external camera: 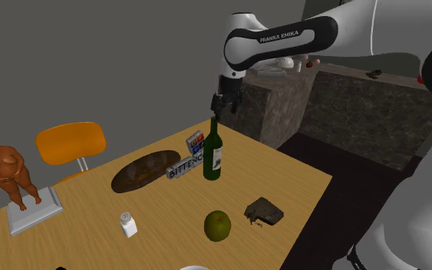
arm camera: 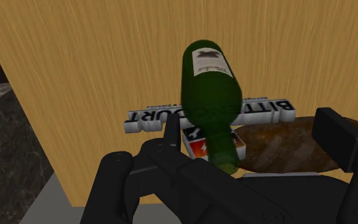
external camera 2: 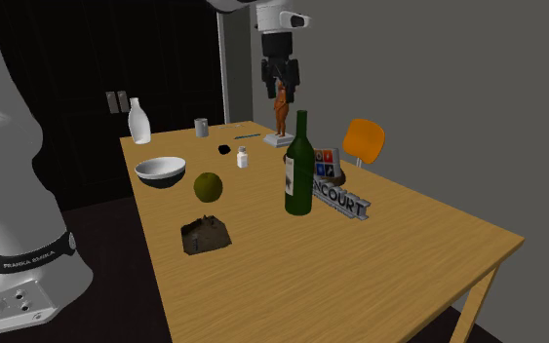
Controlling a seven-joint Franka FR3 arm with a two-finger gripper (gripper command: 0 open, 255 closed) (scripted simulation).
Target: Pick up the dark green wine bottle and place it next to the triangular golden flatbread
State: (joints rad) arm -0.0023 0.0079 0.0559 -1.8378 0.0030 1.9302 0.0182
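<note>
Our gripper [external camera: 222, 109] hangs open just above the dark green wine bottle [external camera: 212, 153]. Fingers [arm camera: 336, 135] are apart w/ the neck below them, untouched. Bottle stands upright mid wooden table [external camera: 302, 180], just beside a lettered sign [external camera: 183, 167]. Brown oval bread [external camera: 140, 172] lies behind the sign, green fruit [external camera: 217, 226] nearby.

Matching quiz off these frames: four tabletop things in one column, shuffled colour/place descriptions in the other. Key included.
Things:
1. wine bottle
2. figurine
3. shaker
4. round fruit

Descriptions:
A. small and white
B. orange-brown, standing on a grey base
C. dark green, upright beside the lettered sign
D. yellow-green

Pairs: 1-C, 2-B, 3-A, 4-D
</note>
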